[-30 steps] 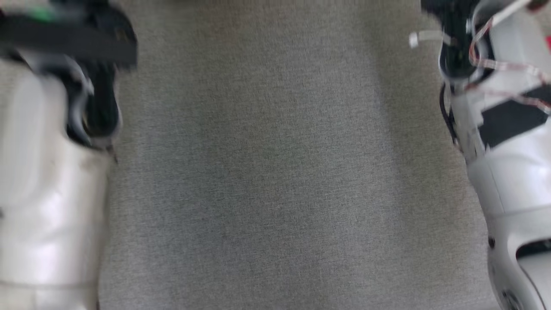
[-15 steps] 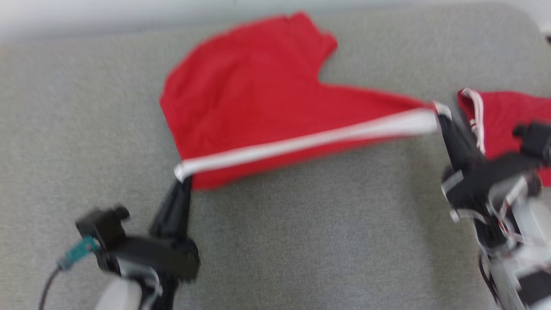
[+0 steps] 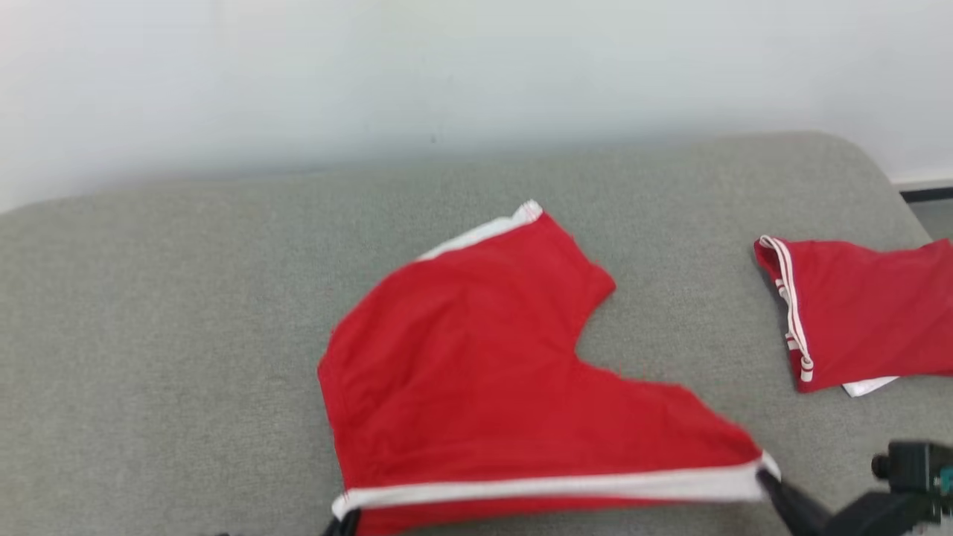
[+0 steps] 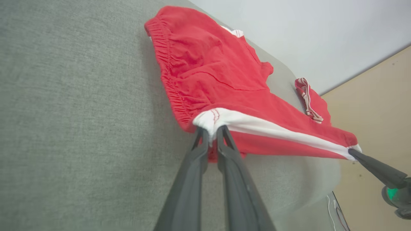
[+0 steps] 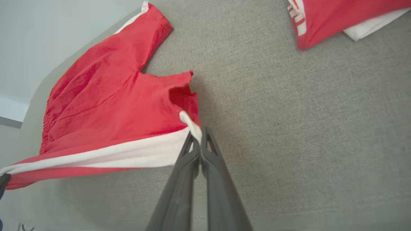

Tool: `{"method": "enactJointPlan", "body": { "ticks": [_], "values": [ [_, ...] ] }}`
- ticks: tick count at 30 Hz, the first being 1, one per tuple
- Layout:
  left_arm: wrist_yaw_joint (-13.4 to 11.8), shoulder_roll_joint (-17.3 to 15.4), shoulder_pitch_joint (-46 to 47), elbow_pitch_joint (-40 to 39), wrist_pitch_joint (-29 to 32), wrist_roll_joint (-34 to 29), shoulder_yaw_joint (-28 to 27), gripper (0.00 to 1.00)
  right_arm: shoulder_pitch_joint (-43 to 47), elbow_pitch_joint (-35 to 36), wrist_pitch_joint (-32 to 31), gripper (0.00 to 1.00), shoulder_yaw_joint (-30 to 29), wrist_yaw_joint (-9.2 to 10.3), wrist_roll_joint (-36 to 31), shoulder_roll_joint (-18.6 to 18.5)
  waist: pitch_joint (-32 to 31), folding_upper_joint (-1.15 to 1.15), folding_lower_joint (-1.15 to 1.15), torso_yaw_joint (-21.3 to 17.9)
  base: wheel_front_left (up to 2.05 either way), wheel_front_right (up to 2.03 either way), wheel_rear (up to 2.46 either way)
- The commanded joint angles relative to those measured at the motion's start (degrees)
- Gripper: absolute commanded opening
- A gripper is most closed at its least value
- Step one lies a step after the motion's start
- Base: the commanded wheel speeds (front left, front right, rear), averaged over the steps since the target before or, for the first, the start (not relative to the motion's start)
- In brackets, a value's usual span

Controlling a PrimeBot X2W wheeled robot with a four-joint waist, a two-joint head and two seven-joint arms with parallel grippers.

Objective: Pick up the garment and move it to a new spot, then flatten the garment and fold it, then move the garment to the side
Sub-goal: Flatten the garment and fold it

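The waistband corner of the shorts [image 3: 476,372] is clamped in the left hand [image 4: 210,134] and the hem end of the same white stripe is pinched in the right hand [image 5: 199,141]. That edge is thus drawn taut, likely for flattening, while the rest lies on the worktop [image 3: 149,335]. 1 other garment [image 3: 864,313] lies well apart, rightward.

The right gripper [image 5: 199,136] has its two dark fingers pressed together on the right-hand corner of the red shorts [image 5: 106,102], pinching the end of the white side band [image 5: 128,154]. The band runs straight and taut away to the left. The rest of the shorts lies spread on the grey cushion [image 5: 305,128], farther off and to the left, with one leg reaching toward the pale wall [image 5: 48,29]. Far to the right, well apart, lies a second red garment [image 5: 337,16] with white trim
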State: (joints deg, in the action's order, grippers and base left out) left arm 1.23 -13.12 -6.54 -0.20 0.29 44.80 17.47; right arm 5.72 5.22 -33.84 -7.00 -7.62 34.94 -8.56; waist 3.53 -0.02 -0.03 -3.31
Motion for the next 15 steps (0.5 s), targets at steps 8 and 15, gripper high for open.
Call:
{"method": "enactJointPlan", "body": {
  "ticks": [8,15],
  "values": [
    [-2.35,-1.05,-4.86,-7.18,2.75,1.7,-0.08,0.0,4.37,8.69,-9.94,0.0,-4.4,0.23,-3.56,4.47,-0.74,0.02,0.03,1.4,0.0,0.0,0.0],
    [-2.48,0.8,2.56,-6.44,5.12,3.38,0.08,0.0,-9.41,3.67,-8.61,0.0,-1.51,0.22,-4.93,3.26,0.73,0.02,0.03,2.55,0.0,0.0,0.0]
  ]
}}
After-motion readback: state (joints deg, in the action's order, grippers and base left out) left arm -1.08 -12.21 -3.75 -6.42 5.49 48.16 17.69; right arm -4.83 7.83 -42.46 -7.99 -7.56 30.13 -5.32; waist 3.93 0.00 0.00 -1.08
